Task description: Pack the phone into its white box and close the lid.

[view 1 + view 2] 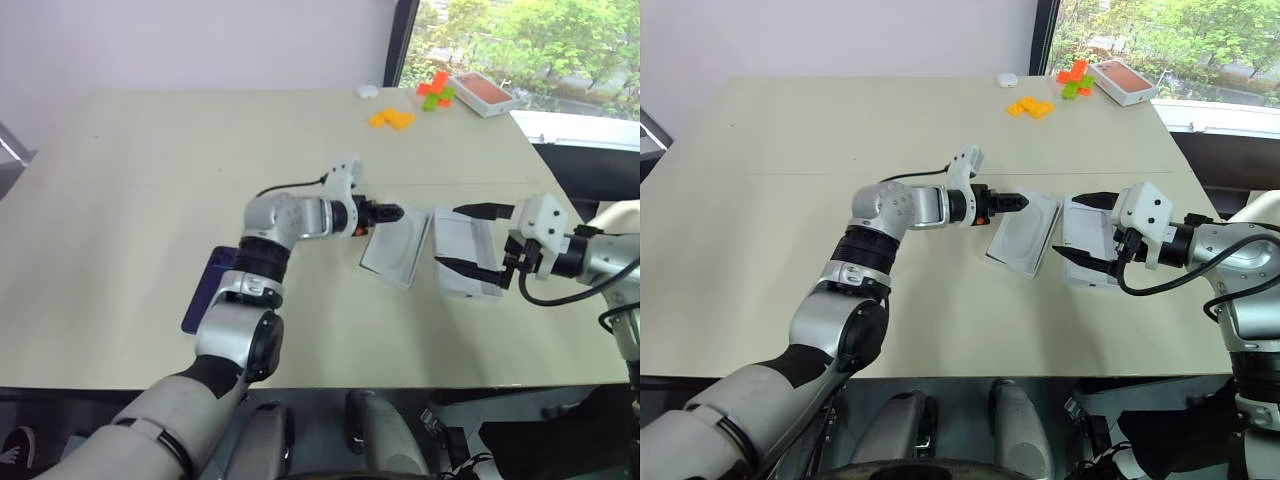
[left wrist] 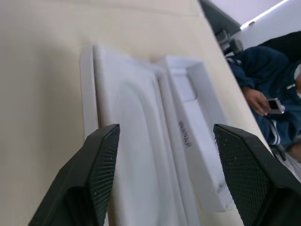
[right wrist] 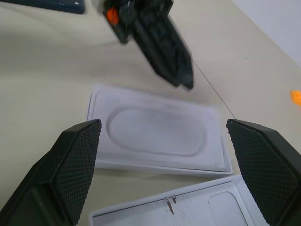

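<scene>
The phone [image 1: 205,290] lies flat near the desk's [image 1: 140,190] front edge, left of centre, largely hidden behind the left arm; only a dark blue strip shows. The left end effector [image 1: 1023,201] hovers at mid-desk over the far-left corner of the white box [image 1: 1023,237], fingers parted and grasping nothing. The box is empty, its recess facing up. Just beside it to the right lies the lid [image 1: 1087,245], inside up, between the fingers of the right end effector [image 1: 1080,228], which is released and wide, without a grip.

Risk: the phone sits well apart from the box and partly under the left arm, so a reach may nudge it toward the front edge. Box and lid almost touch; seating one could shift the other.

The lid's printed top cannot be seen.
</scene>
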`<action>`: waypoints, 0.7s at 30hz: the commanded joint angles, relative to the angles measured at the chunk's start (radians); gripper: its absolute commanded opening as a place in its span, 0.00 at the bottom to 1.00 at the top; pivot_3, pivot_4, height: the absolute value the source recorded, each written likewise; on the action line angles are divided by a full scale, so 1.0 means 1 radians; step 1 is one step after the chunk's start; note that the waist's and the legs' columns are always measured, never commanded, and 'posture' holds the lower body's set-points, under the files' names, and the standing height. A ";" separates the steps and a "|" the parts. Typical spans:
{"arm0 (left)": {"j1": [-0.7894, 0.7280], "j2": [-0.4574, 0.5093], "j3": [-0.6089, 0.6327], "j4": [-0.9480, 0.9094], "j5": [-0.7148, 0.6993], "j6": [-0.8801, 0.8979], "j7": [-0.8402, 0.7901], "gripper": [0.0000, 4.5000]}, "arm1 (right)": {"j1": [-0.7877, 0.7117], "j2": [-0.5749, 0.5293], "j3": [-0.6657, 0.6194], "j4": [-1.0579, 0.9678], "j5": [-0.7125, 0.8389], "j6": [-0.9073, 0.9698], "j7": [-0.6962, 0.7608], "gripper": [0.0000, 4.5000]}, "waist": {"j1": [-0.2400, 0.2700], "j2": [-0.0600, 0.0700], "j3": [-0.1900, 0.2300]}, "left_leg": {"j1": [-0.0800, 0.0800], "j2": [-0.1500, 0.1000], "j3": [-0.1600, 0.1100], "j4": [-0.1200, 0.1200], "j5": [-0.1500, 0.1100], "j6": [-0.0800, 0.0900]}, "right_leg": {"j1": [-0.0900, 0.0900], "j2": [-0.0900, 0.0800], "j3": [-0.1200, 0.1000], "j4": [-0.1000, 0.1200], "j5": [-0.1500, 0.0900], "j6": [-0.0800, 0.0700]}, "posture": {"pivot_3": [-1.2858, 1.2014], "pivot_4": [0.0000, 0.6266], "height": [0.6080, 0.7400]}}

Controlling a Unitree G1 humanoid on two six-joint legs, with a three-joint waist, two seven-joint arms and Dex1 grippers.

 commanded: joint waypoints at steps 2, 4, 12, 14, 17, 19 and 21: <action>0.002 0.023 -0.046 -0.084 -0.006 0.036 -0.030 0.75 | -0.018 0.013 -0.010 -0.006 -0.001 -0.024 -0.009 1.00 | 0.000 0.000 0.000 | 0.000 0.000 0.000 0.000 0.000 0.000 | 0.000 0.000 0.000 0.000 0.000 0.000 | 0.52 0.24 1.00; 0.028 0.057 -0.082 -0.150 0.002 0.021 -0.063 0.75 | -0.023 0.020 -0.013 -0.006 0.001 -0.022 -0.014 1.00 | -0.001 0.000 0.000 | 0.000 0.000 0.000 0.000 0.000 0.000 | 0.000 0.000 0.000 0.000 0.000 0.000 | 0.52 0.24 1.00; 0.180 0.300 -0.234 -0.250 0.193 -0.374 -0.184 0.75 | -0.081 0.056 0.024 0.018 -0.020 0.088 -0.096 1.00 | -0.021 0.000 0.000 | 0.002 0.002 0.000 0.000 0.001 -0.001 | 0.000 0.000 0.001 0.001 0.000 0.000 | 0.52 0.24 1.00; 0.197 0.331 -0.222 -0.267 0.193 -0.438 -0.214 0.75 | -0.100 0.068 0.037 0.020 -0.025 0.116 -0.114 1.00 | -0.018 0.001 0.000 | 0.001 0.003 0.000 -0.001 0.001 -0.001 | -0.001 0.000 0.001 0.001 0.000 -0.001 | 0.52 0.24 1.00; 0.258 0.427 -0.196 -0.364 0.161 -0.589 -0.380 0.75 | -0.155 0.113 0.079 0.005 -0.031 0.184 -0.164 1.00 | -0.016 0.000 0.000 | -0.001 0.003 0.000 -0.001 0.001 -0.001 | -0.002 -0.001 0.001 0.001 0.000 -0.001 | 0.52 0.24 1.00; 0.318 0.508 -0.183 -0.419 0.120 -0.638 -0.527 0.76 | -0.206 0.142 0.111 0.014 -0.044 0.219 -0.188 0.88 | -0.024 0.001 0.000 | -0.001 0.002 0.001 -0.001 0.001 -0.001 | -0.002 -0.003 0.001 0.001 0.000 -0.001 | 0.52 0.24 1.00; 0.390 0.586 -0.206 -0.471 0.121 -0.707 -0.642 0.76 | -0.255 0.156 0.144 0.054 -0.077 0.212 -0.193 0.73 | -0.026 0.001 -0.001 | 0.000 0.002 0.002 -0.001 0.000 -0.001 | -0.002 -0.003 0.001 0.001 0.000 -0.001 | 0.52 0.24 1.00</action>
